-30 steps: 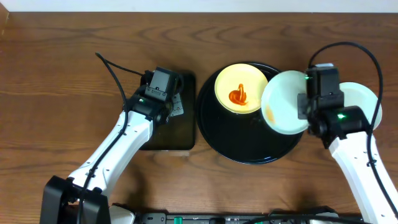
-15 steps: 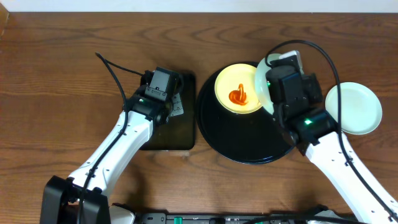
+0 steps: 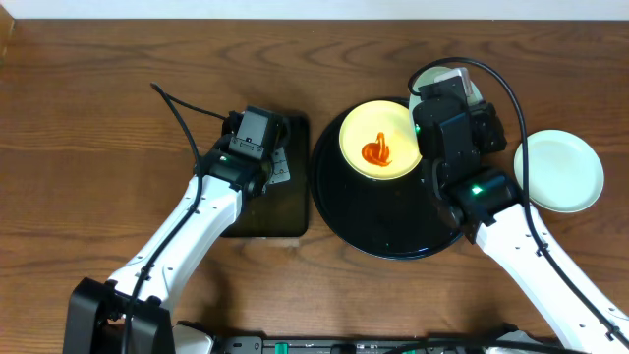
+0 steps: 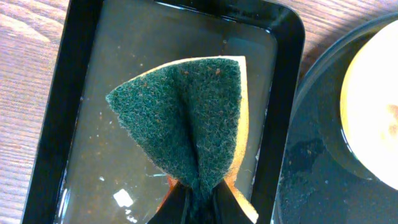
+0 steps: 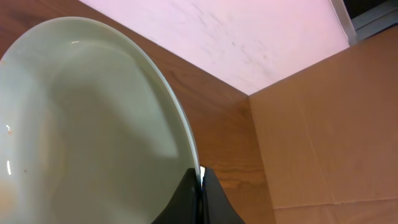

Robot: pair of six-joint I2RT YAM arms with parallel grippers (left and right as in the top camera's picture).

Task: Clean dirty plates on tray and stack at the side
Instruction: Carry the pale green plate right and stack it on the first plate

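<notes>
Since a second earlier, the right arm had swung from the right edge of the round black tray point(image 3: 393, 234) towards the upper middle of the overhead frame. The mint-green plate point(image 5: 93, 124) it carried, seen lying broad and nearly flat before, was now turned up on edge and almost hidden beneath the wrist. The right gripper point(image 5: 200, 180) was clamped tight on that plate's rim, which ran into the jaws at the bottom of the wrist view. With the arm gone, the second mint-green plate point(image 3: 558, 170) lay fully uncovered on the wooden table point(image 3: 98, 118) at the right of the frame, just off the tray. The left arm had not shifted. The left gripper point(image 4: 198, 202) was pinched shut on a green scouring sponge point(image 4: 186, 118), whose pad was creased down its middle. The sponge hung over the rectangular black tray point(image 4: 74, 93), which held a shallow film of water. The round tray held the yellow plate point(image 3: 378, 123) in its upper left part, and a curl of orange-red sauce point(image 3: 377, 150) sat near that plate's centre.
</notes>
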